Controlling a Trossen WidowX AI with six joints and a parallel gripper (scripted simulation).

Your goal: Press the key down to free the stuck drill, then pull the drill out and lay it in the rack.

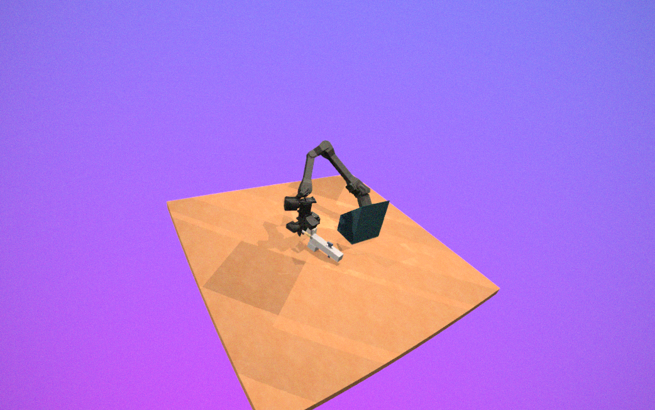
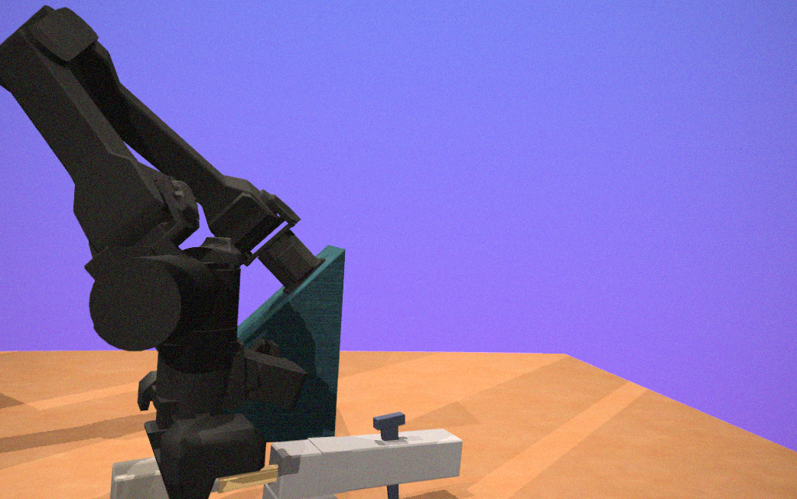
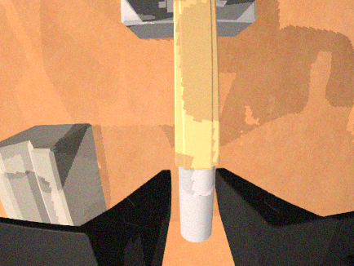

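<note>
The drill (image 3: 196,81) (image 2: 246,477) has a yellow bit and a pale round shank (image 3: 196,211). It lies level, and the far end of the bit is still in the mouth of the grey block (image 2: 364,461) (image 1: 325,248). A long stretch of the bit is bare. My gripper (image 3: 192,178) (image 2: 187,485) (image 1: 304,232) points down over the shank, one finger on each side, with a small gap on the left, so it is open. The dark blue T-shaped key (image 2: 388,422) stands in the block's top, and its stem shows below the block. The grey grooved rack (image 3: 46,173) (image 2: 131,476) lies just left of the gripper.
A tall teal panel (image 1: 364,222) (image 2: 311,329) stands behind the block, close to the arm's base. The orange table's right edge (image 1: 434,328) is far from the work.
</note>
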